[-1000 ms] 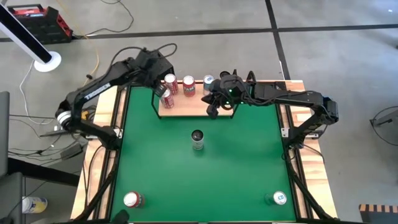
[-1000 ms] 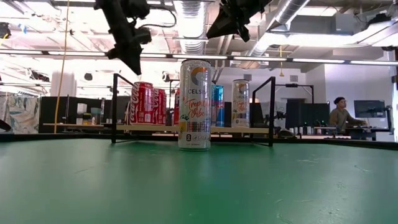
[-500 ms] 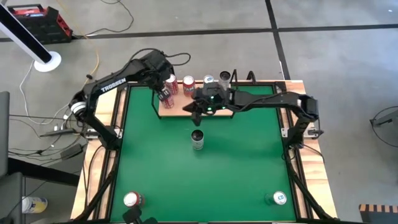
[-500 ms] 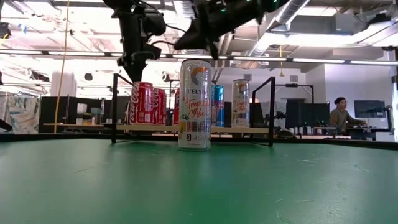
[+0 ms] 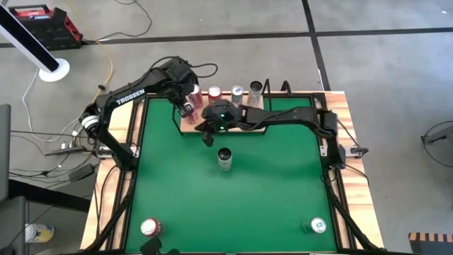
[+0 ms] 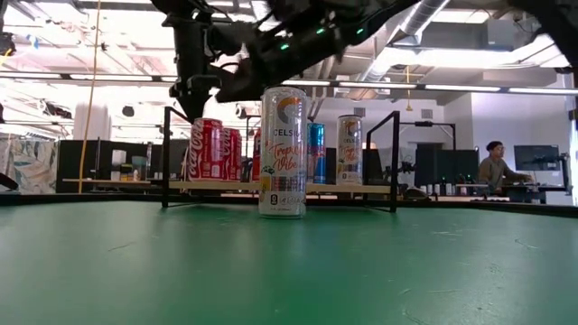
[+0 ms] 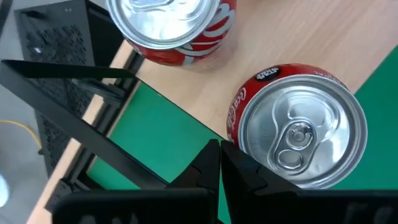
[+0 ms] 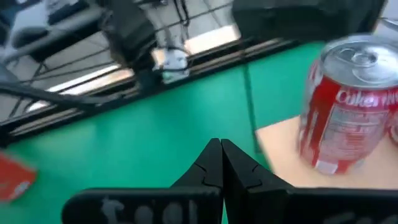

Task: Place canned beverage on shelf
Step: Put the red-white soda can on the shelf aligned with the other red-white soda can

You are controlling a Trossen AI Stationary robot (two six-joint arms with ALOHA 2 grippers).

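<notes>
From above, the right claw point(image 5: 207, 136) hung over the front-left corner of the flat light-wood shelf with black rails point(image 5: 244, 125), hiding part of it; the tall silver beverage can point(image 5: 224, 159) stood apart on the green felt worktop point(image 5: 269, 191). At table height, dark arms crossed above the can. Each wrist camera showed closed fingers; the left claw point(image 7: 219, 163) was beside a red cola can point(image 7: 298, 134).
</notes>
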